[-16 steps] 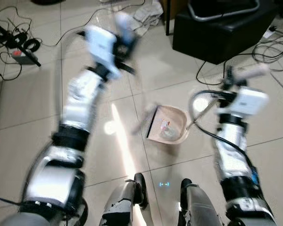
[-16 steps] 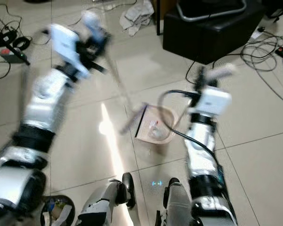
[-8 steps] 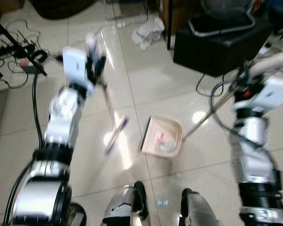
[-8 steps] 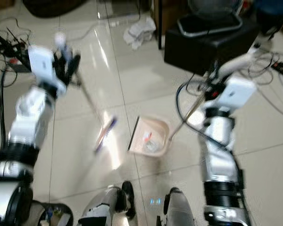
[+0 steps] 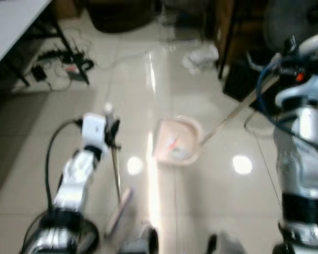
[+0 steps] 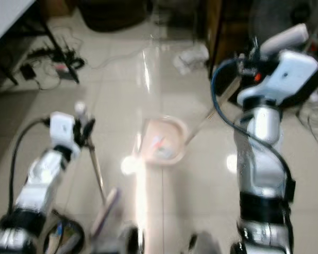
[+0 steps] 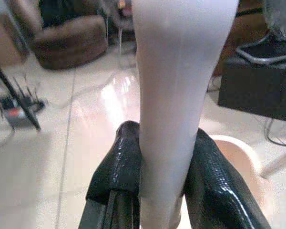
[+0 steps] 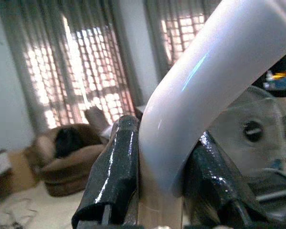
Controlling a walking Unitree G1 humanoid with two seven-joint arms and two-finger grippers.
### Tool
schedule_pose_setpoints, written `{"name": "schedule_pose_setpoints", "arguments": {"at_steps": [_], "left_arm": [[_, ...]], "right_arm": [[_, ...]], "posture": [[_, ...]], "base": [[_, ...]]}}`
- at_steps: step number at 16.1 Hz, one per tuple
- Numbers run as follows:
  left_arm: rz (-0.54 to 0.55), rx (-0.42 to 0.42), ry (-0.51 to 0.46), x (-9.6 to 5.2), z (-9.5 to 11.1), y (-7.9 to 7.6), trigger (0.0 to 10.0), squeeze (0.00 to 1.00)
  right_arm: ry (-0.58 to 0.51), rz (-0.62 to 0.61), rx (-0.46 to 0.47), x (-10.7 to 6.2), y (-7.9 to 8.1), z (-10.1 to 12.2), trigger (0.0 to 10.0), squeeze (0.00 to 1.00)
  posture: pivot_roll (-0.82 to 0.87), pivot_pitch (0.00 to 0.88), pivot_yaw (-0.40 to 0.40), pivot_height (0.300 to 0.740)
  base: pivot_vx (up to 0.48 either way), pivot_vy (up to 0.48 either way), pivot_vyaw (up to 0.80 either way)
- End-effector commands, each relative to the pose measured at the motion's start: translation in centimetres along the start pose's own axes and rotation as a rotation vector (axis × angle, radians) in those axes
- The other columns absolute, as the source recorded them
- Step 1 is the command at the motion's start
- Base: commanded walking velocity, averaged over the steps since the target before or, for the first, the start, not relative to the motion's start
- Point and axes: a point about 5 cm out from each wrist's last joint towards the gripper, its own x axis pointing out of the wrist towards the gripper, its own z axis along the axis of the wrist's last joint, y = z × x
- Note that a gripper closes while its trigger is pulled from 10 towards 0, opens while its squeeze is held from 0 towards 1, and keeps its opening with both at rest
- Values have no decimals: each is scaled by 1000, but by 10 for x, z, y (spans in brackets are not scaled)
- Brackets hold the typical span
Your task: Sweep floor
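Observation:
My left gripper (image 5: 111,129) is shut on the white handle (image 7: 176,95) of a broom, whose thin rod runs down to the broom head (image 5: 119,211) on the tiled floor near my feet. My right gripper (image 5: 291,53) is shut on the curved white handle (image 8: 205,81) of a long-handled dustpan. The pink dustpan (image 5: 177,142) hangs above the floor in the middle, ahead of me, with small bits of debris inside. Its metal rod (image 5: 233,114) slants up to my right gripper. The eye views are blurred.
Cables and a power strip (image 5: 69,66) lie at the far left under a white table (image 5: 10,21). A crumpled cloth (image 5: 200,55) lies beyond the dustpan. Dark furniture and a fan (image 5: 291,21) stand at the far right. A brown armchair (image 7: 66,38) stands farther off.
The head camera has tilted up and shifted. My left arm has dropped low and drawn the broom back toward my feet. My right arm has risen, with the dustpan lifted off the floor.

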Motion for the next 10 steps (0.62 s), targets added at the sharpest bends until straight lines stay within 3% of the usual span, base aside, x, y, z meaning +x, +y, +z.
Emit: {"name": "schedule_pose_setpoints", "arguments": {"at_steps": [1, 4, 10], "left_arm": [[-29, -20, -39, -3, 6, -7, 10000, 0], [-126, -8, -7, -19, -4, -22, 10000, 0], [-147, -27, 98, -39, -18, -24, 10000, 0]], "right_arm": [[-60, 31, 31, 5, 8, 18, 10000, 0], [-51, 45, 66, 9, 11, 23, 10000, 0], [-63, 60, 128, 15, 15, 37, 10000, 0]], "posture": [[-66, 46, 102, 740], [-49, 30, 88, 740], [-32, 20, 76, 740]], "base": [[0, 0, 800], [0, 0, 800], [0, 0, 800]]}}
